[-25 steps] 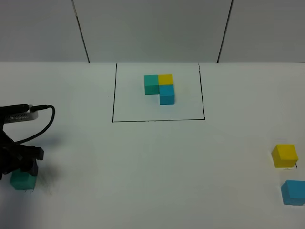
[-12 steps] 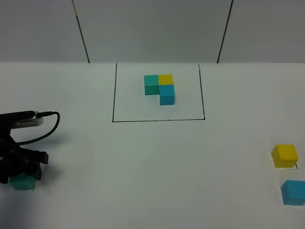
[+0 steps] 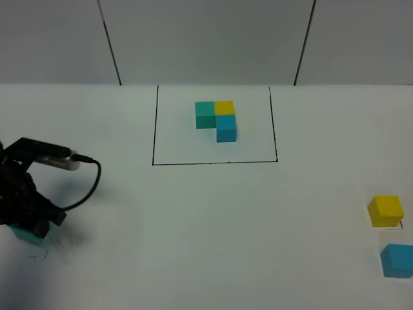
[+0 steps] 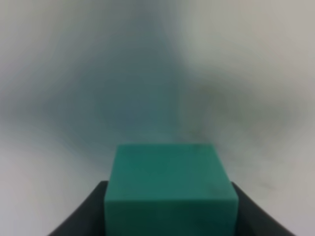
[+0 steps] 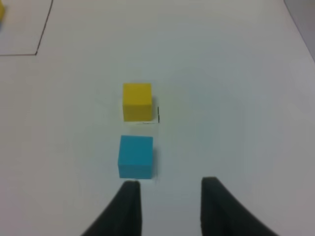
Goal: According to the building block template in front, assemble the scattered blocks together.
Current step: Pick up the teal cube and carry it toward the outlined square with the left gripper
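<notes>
Far over on the left of the white table (image 3: pixel 206 226), the left claw (image 3: pixel 32 227) is down low with its dark fingers (image 4: pixel 93 204) pressed against both sides of the teal cube (image 4: pixel 170 189), gripping it. I cannot tell whether the cube rests on the table or hangs just above it. A black cable loops off the arm beside it.

Toward the back, in the middle, the template (image 3: pixel 216 119) sits inside its black outline (image 3: pixel 153 129): teal and yellow side by side, with blue in front of the yellow.

Over on the right edge the yellow cube (image 3: pixel 386 210) and the blue cube (image 3: pixel 396 260) lie near each other, not touching. The right claw (image 5: pixel 170 189) hangs partly open and empty just short of the blue one.
</notes>
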Tool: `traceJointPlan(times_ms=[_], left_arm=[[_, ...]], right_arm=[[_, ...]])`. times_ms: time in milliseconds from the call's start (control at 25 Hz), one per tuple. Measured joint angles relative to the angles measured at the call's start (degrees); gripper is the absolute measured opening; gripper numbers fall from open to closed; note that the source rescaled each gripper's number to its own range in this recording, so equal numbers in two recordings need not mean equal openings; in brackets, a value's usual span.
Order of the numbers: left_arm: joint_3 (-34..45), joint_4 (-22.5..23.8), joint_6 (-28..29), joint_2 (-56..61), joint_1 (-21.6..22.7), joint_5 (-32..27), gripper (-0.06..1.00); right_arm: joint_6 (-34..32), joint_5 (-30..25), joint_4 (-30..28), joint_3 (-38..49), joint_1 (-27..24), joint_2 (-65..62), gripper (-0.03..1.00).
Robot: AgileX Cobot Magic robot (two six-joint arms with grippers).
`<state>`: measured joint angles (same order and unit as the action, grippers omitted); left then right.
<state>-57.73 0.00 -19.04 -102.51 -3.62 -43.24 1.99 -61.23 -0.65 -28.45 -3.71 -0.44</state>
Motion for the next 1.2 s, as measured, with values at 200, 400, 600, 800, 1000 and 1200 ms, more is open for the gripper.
traceJointPlan(times_ms=[200, 400, 600, 800, 1000, 1200], left_arm=[[-6.01, -7.70, -20.84, -0.05, -11.82, -4.46, 0.01], [-9.64, -4.15, -27.97, -3.09, -25.72, -2.15, 0.01], [-16.10, 1.10, -28.50, -9.28, -33.79, -1.54, 0.01], [-23.03, 1.25, -28.63, -16.20, -35.65, -1.43, 0.01], [-25.45, 1.17, -28.94, -20.96, -35.69, -1.43, 0.01], [-25.97, 1.00, -29.25, -21.96, -35.69, -1.43, 0.01]], right_arm=[[0.00, 0.00, 0.00, 0.00, 0.00, 0.00, 0.00], [0.00, 0.00, 0.00, 0.00, 0.00, 0.00, 0.00], [0.00, 0.00, 0.00, 0.00, 0.00, 0.00, 0.00], [0.00, 0.00, 0.00, 0.00, 0.00, 0.00, 0.00], [0.00, 0.00, 0.00, 0.00, 0.00, 0.00, 0.00], [0.00, 0.00, 0.00, 0.00, 0.00, 0.00, 0.00]])
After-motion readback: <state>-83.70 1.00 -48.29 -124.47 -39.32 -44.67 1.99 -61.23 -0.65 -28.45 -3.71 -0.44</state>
